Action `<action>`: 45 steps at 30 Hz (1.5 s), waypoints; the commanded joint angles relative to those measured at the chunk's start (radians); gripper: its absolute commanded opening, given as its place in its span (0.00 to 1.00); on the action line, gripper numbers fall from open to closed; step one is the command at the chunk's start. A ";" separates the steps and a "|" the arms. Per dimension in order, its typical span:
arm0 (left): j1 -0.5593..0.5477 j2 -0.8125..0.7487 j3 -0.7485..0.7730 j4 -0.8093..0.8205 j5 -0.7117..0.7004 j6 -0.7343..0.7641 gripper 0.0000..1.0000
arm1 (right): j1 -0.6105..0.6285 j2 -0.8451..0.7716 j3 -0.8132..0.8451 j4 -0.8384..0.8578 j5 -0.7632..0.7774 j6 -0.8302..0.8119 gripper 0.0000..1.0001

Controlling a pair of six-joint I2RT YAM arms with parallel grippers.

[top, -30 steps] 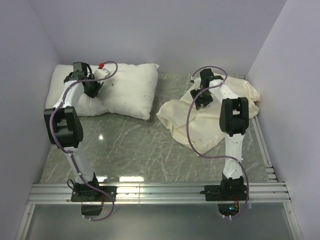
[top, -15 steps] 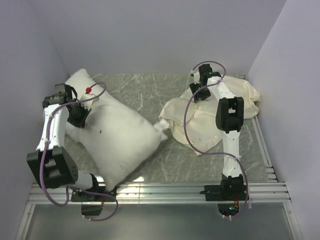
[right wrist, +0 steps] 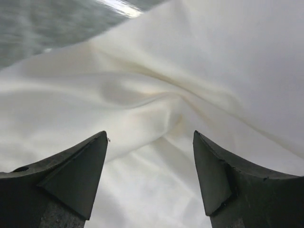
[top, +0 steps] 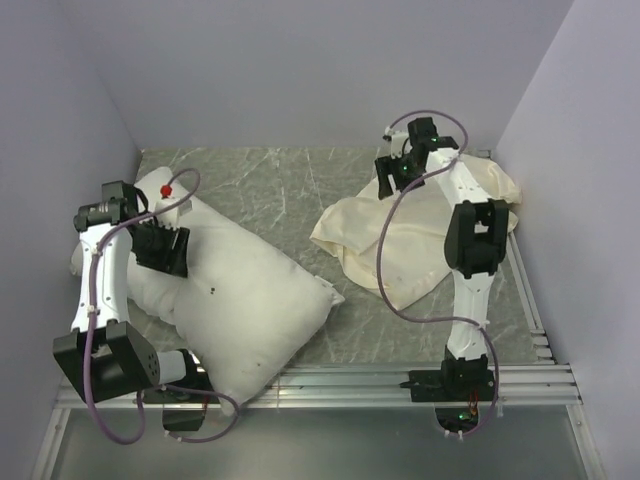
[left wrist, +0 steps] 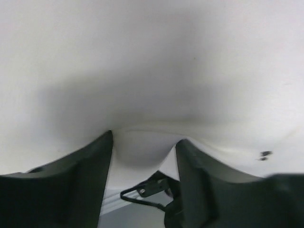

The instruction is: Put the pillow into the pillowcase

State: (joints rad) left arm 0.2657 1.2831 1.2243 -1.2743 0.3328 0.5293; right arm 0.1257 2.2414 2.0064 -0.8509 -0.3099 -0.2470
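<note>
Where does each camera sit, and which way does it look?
Top external: above, behind the arms; looks down on table, pillow, pillowcase; both arms show.
Left wrist: on its arm; faces the pillow; left hand shows.
Right wrist: on its arm; faces pillowcase folds; right hand shows.
Shared: top and left wrist show the pillow.

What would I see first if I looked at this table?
A big puffy white pillow lies slanted across the front left of the table, with the left hand right up against its far end. At the back right sits a crumpled cream pillowcase, and the right hand hangs open just above it.
</note>
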 commanded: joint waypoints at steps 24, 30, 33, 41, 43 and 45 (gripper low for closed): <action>0.020 0.174 0.021 0.520 -0.121 0.100 0.85 | 0.506 -0.370 -0.446 -0.461 -0.587 -0.462 0.88; 0.021 0.079 -0.137 0.350 -0.019 0.193 0.67 | 0.467 -0.235 -0.318 -0.114 -0.414 -0.079 0.49; 0.021 0.006 -0.206 0.216 0.043 0.253 0.59 | 0.418 -0.158 -0.201 -0.056 -0.377 0.020 0.22; 0.021 -0.249 -0.230 0.035 0.129 0.435 0.87 | 0.351 -0.082 0.000 0.026 -0.356 0.134 0.00; 0.021 -0.254 -0.143 -0.006 0.195 0.507 0.94 | 0.367 -0.094 -0.021 0.032 -0.365 0.127 0.00; 0.020 -0.225 -0.018 -0.060 0.317 0.575 0.99 | 0.379 -0.121 -0.073 0.055 -0.356 0.121 0.00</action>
State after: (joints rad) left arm 0.2947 1.0294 1.0767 -1.1408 0.4416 0.9642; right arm 0.4660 2.1616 1.9545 -0.8665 -0.6655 -0.1459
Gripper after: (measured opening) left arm 0.981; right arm 0.009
